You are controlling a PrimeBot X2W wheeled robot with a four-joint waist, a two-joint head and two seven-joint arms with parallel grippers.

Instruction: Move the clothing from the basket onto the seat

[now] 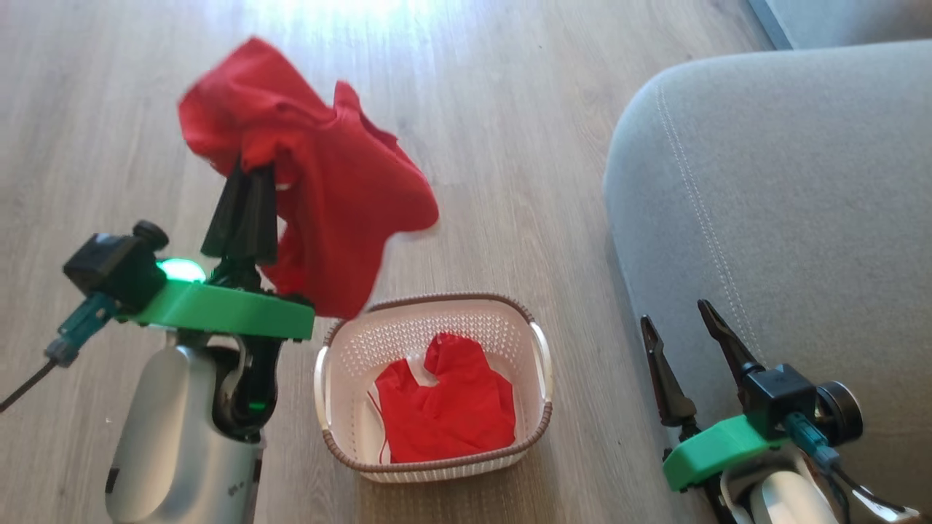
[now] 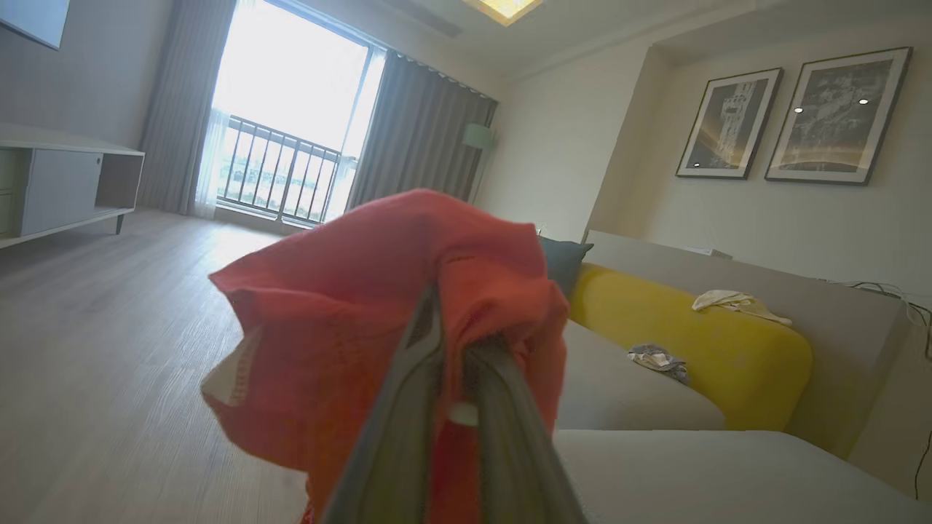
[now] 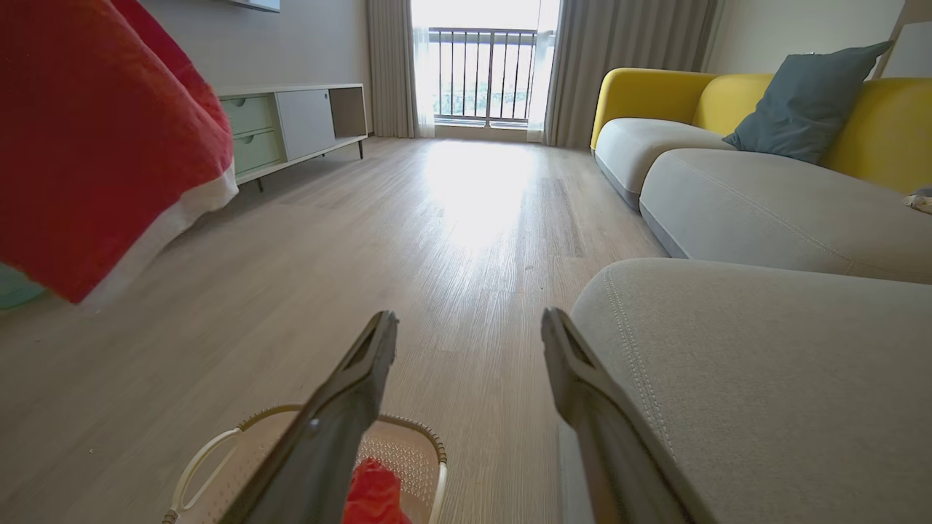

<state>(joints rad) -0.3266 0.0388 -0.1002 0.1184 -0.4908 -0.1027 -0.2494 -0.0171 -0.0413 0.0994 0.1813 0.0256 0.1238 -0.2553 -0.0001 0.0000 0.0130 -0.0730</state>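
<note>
**Wood floor, sofa corner on your right**

Pale plank floor (image 1: pixel 510 131), wide open far and left. Your left gripper (image 1: pixel 251 171) is clenched on a red garment (image 1: pixel 342 189), aloft far-left of the basket (image 1: pixel 542 364); its hem seems white, blurred. Second garment (image 1: pixel 444 407) lies inside the basket. Your right gripper (image 1: pixel 673 313) is spread, empty, beside the seat (image 1: pixel 801 182) at its rounded near edge.

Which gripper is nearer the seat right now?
Right. The right gripper is open beside the seat's edge. The left gripper is on the far side of the basket, raised over the floor, shut on a red garment.
</note>
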